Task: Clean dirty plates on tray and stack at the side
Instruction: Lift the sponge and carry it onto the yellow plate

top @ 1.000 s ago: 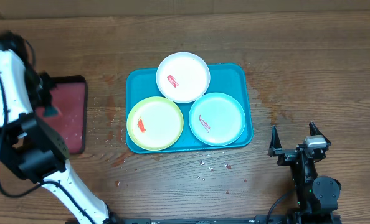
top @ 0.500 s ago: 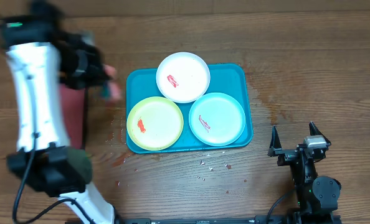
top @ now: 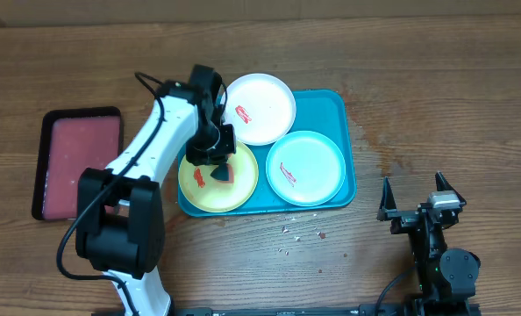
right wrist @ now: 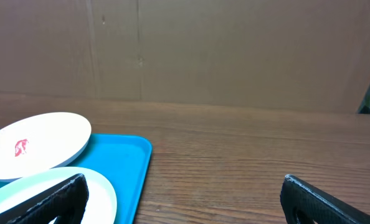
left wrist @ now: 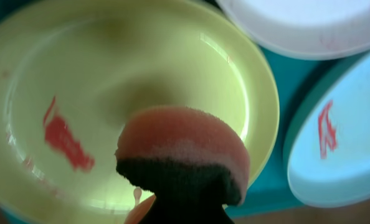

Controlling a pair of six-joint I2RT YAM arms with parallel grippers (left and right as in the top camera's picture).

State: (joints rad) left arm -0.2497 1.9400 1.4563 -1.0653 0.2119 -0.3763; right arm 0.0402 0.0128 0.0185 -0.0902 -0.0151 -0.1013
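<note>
Lab setup, wooden table (top: 436, 105), cardboard backdrop (right wrist: 235, 50)

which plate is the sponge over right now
The yellow-green plate, at the near-left corner of the tray: the left gripper holds the sponge over it. The white plate and the mint plate lie clear of it.

No words or numbers can be read anywhere (the red marks (top: 243, 113) on the plates (top: 271, 98) are only smears).

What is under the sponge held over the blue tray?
The yellow-green plate lies under the sponge, its red smear showing beside it. The plate's part directly below the sponge is covered, so any dirt there cannot be seen.
</note>
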